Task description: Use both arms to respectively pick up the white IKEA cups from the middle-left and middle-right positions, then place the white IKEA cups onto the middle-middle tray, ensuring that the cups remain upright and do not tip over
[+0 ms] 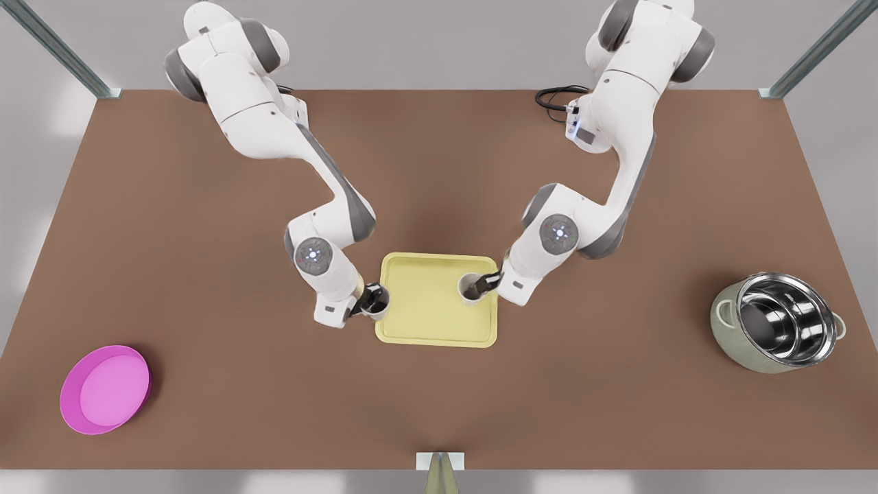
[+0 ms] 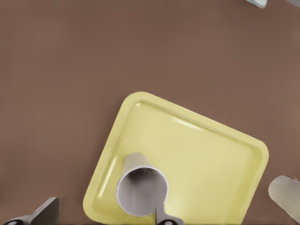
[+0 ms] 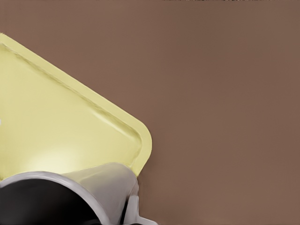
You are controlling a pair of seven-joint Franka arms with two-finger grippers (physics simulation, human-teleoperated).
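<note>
The pale yellow tray (image 1: 432, 322) lies mid-table. One white cup (image 1: 470, 288) stands upright inside it, near the edge on the front view's right. My left gripper (image 1: 489, 280) is at that cup's rim. In the left wrist view its fingers (image 2: 45, 212) are spread wide, so it is open, with the cup (image 2: 142, 190) by one fingertip. The other white cup (image 1: 376, 304) is upright at the tray's rim on the front view's left, half over the table. My right gripper (image 1: 367, 300) is shut on its rim. In the right wrist view that cup (image 3: 101, 185) overlaps the tray's corner (image 3: 140, 140).
A round magenta dish (image 1: 104, 389) sits near the front edge on the front view's left. A green-and-steel pot (image 1: 778, 321) stands at the right. Black cables (image 1: 552, 99) lie by the base of the arm on the front view's right. Brown tabletop surrounds the tray.
</note>
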